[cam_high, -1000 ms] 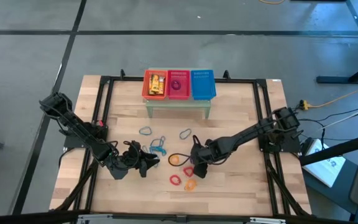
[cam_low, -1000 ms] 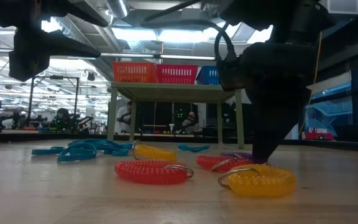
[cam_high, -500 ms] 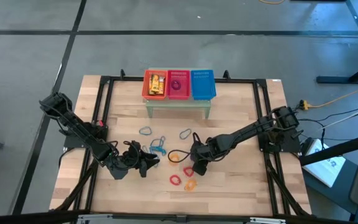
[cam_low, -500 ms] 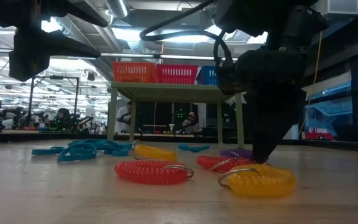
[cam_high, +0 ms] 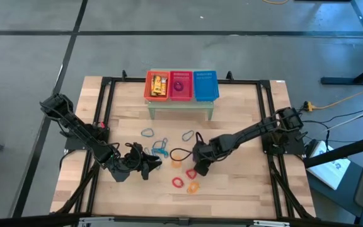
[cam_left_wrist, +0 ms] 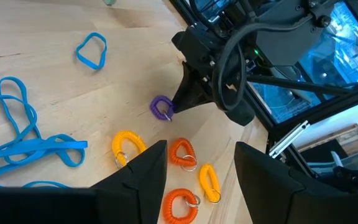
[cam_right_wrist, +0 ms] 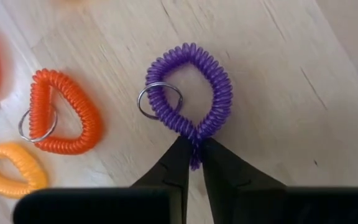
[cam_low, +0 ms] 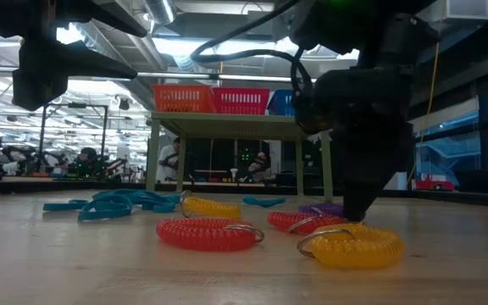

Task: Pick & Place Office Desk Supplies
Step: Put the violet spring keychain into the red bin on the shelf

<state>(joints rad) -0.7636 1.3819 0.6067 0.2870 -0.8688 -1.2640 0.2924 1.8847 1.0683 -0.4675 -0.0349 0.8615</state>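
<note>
Right claw [cam_right_wrist: 191, 163] now closed, pinching purple coil [cam_right_wrist: 191, 93].

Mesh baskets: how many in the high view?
3, side by side on the small green stand, left to right: orange basket, red basket, blue basket. None seem hidden.

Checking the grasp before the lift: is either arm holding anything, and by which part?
The right gripper pinches the purple coil loop by its near end, its metal ring off to one side, jaws closed on it. The left gripper holds nothing.
</note>
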